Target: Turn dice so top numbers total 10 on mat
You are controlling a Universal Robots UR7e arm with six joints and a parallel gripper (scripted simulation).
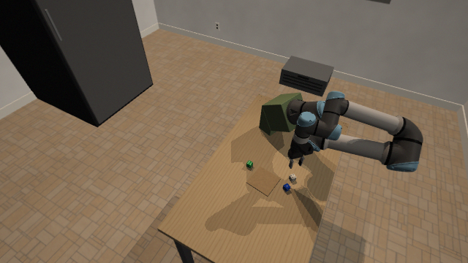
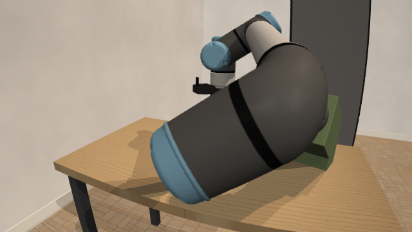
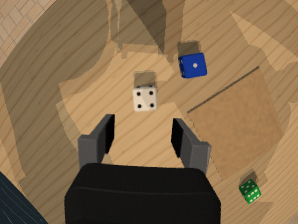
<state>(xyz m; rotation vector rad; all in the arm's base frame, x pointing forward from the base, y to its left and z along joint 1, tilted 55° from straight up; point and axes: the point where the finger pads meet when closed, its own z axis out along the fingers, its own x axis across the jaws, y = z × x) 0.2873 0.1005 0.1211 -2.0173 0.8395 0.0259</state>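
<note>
The white die (image 1: 292,177) (image 3: 145,99) lies flat on the table, off the mat, with its 4 face up. The blue die (image 1: 287,187) (image 3: 195,65) lies close by, also off the mat, with its 1 face up. The green die (image 1: 249,164) (image 3: 250,191) is on the table past the mat's opposite side; several white pips show on it, but I cannot read its top surely. The thin brown square mat (image 1: 263,180) (image 3: 235,125) lies flat, bearing no die. My gripper (image 1: 296,165) (image 3: 143,128) is open and empty, above the table near the white die. The arm hides only part of it in the exterior view.
The wooden table (image 1: 219,190) (image 2: 354,193) carries the green arm mount (image 1: 279,115) (image 2: 331,129) at one end. The arm's shadows fall across the table around the dice. The blue and white dice stand near each other with a small gap. A table edge lies beyond them.
</note>
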